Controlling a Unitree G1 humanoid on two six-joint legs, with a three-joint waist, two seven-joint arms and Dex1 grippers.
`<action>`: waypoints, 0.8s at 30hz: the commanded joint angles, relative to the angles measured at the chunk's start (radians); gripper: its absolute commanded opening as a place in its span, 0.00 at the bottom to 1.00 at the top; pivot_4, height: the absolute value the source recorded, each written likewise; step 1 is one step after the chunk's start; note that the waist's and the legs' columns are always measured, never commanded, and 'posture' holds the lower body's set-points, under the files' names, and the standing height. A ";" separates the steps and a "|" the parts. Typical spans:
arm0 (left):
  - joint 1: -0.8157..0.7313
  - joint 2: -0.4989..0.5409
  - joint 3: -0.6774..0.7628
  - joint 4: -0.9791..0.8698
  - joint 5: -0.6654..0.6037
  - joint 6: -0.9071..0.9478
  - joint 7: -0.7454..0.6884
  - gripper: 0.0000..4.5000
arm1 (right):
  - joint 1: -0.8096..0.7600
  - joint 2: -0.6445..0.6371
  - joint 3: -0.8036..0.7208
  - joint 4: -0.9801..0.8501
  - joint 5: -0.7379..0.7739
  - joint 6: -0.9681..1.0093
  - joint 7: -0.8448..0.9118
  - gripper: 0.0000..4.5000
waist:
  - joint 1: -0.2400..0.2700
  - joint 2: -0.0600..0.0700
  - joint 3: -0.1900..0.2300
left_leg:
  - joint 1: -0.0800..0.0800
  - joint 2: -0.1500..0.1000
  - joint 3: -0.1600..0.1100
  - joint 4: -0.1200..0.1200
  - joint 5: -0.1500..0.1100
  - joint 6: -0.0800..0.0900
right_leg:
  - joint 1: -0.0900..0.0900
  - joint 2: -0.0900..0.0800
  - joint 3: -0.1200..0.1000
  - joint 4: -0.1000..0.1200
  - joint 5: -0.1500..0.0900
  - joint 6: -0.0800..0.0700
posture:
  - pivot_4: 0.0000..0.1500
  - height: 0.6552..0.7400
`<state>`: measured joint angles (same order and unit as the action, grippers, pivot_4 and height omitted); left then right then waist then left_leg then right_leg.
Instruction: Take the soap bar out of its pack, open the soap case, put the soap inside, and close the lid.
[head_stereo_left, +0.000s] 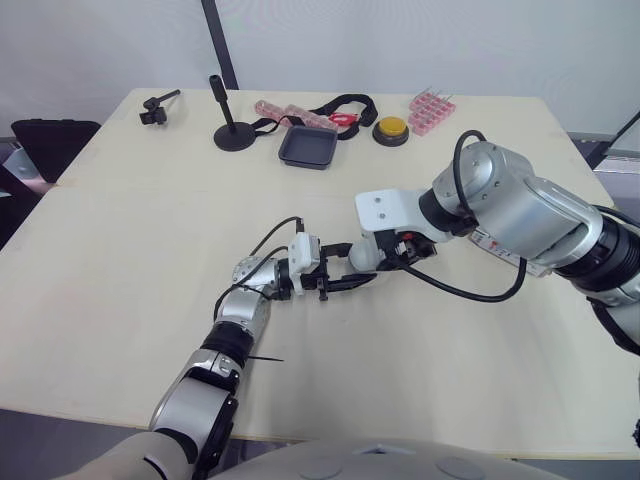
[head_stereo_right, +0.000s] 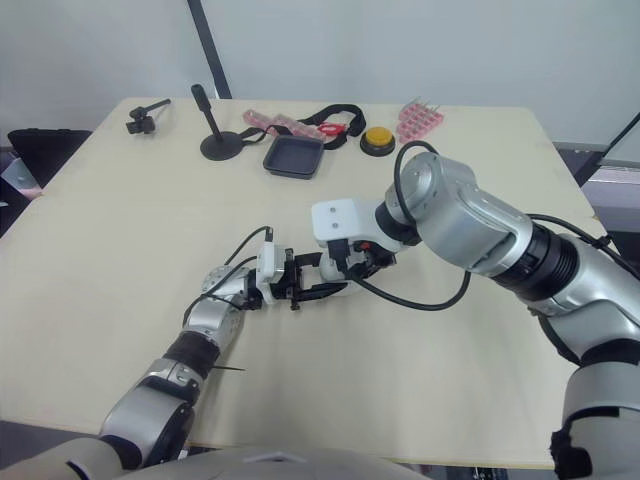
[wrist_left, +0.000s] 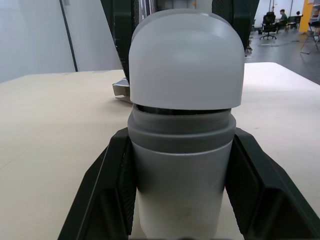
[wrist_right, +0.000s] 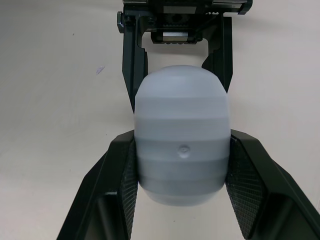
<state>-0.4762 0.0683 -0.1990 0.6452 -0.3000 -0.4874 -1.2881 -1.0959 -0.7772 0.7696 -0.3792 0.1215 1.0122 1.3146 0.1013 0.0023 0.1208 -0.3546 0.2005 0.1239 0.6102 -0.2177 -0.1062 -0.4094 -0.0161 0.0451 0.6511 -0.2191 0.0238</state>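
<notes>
- Left hand (wrist_left: 181, 140): black fingers closed on the lower body of the translucent grey-white rounded plastic soap case (wrist_left: 182, 170).
- Right hand (wrist_right: 182, 145): fingers clamped on the same case from the opposite side.
- Case: held between both hands at the middle of the beige wooden counter (head_stereo_left: 130, 260). Its domed lid (wrist_left: 186, 60) shows a dark gap beneath.
- Far edge: black square tray (head_stereo_left: 308, 148), yellow round button (head_stereo_left: 391, 130).

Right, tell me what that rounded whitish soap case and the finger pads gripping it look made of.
Rounded whitish soap case: likely moulded plastic, frosted matte, slightly translucent; soft sheen, tiny moulding dimple, lid seam. Black finger pads of the right hand: probably rubber or textured plastic, matte, with a fine cross-hatched grip pattern.
</notes>
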 joint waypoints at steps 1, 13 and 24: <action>-0.011 0.001 -0.011 -0.034 0.013 -0.013 -0.013 0.42 | -0.003 0.006 0.004 0.028 -0.022 0.029 -0.024 0.43 | -0.001 0.000 0.000 | 0.000 0.000 0.000 0.000 0.000 0.000 | 0.000 0.000 0.000 0.000 0.000 0.000 | 1.00 1.00; -0.016 -0.001 -0.010 -0.019 0.014 -0.020 -0.016 0.42 | 0.000 -0.004 -0.004 -0.004 -0.017 0.031 -0.023 0.79 | 0.002 0.000 0.000 | -0.001 0.000 0.000 0.000 0.000 0.000 | 0.000 0.000 0.000 -0.001 0.000 0.000 | 1.00 1.00; -0.015 0.001 -0.011 -0.018 0.014 -0.017 -0.015 0.42 | -0.014 0.002 0.011 0.005 -0.021 0.054 -0.033 0.86 | 0.004 0.000 0.000 | -0.002 0.000 0.000 -0.002 0.000 0.000 | -0.001 0.000 -0.001 -0.003 0.000 0.000 | 1.00 1.00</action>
<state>-0.4822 0.0659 -0.2083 0.6453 -0.2993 -0.4954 -1.2999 -1.0866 -0.7773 0.7887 -0.3629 0.1096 1.0665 1.2852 0.1052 0.0024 0.1212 -0.3567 0.2004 0.1239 0.6085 -0.2178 -0.1062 -0.4102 -0.0164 0.0443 0.6483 -0.2191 0.0239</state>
